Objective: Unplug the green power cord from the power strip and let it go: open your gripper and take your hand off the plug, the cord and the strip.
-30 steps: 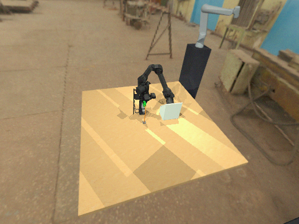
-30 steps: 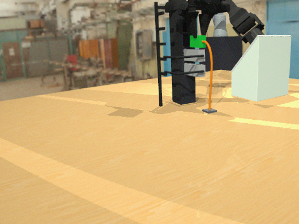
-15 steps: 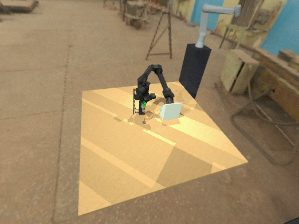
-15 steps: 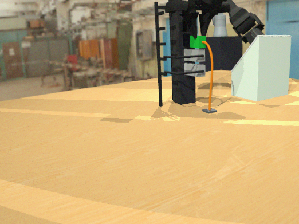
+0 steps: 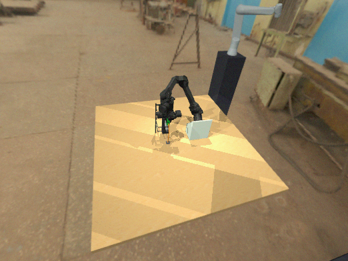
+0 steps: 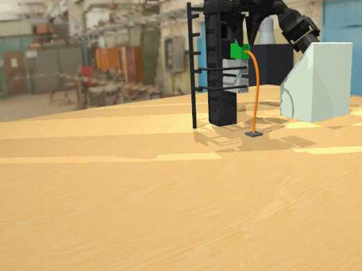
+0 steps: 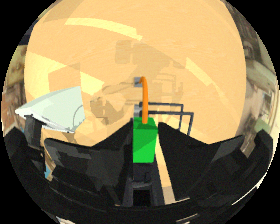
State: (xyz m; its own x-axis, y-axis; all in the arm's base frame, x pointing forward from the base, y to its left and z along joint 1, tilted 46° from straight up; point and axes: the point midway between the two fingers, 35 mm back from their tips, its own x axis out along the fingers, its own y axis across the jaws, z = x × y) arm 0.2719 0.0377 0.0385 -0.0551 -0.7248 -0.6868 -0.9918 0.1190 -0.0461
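The green plug (image 5: 168, 121) (image 6: 239, 51) (image 7: 144, 142) is at the upper part of the upright black power strip (image 6: 222, 109), on its right side in the exterior view. How far it sits in its socket cannot be told. An orange cord (image 5: 169, 135) (image 6: 256, 85) (image 7: 145, 100) runs from the plug down to a small dark plate (image 5: 167, 143) (image 6: 254, 134) on the table. My gripper (image 6: 246, 45) (image 7: 145, 125) comes from above and is shut on the green plug, one finger on each side. Its exact contact is partly hidden.
Two grey blocks (image 6: 236, 66) (image 6: 236, 84) sit on the strip below the plug. A thin black rack (image 5: 155, 123) (image 6: 193, 102) stands beside the strip, its bars reaching past it. A pale wedge-shaped block (image 5: 200, 129) (image 6: 329, 85) (image 7: 57, 110) stands nearby, close to the arm.
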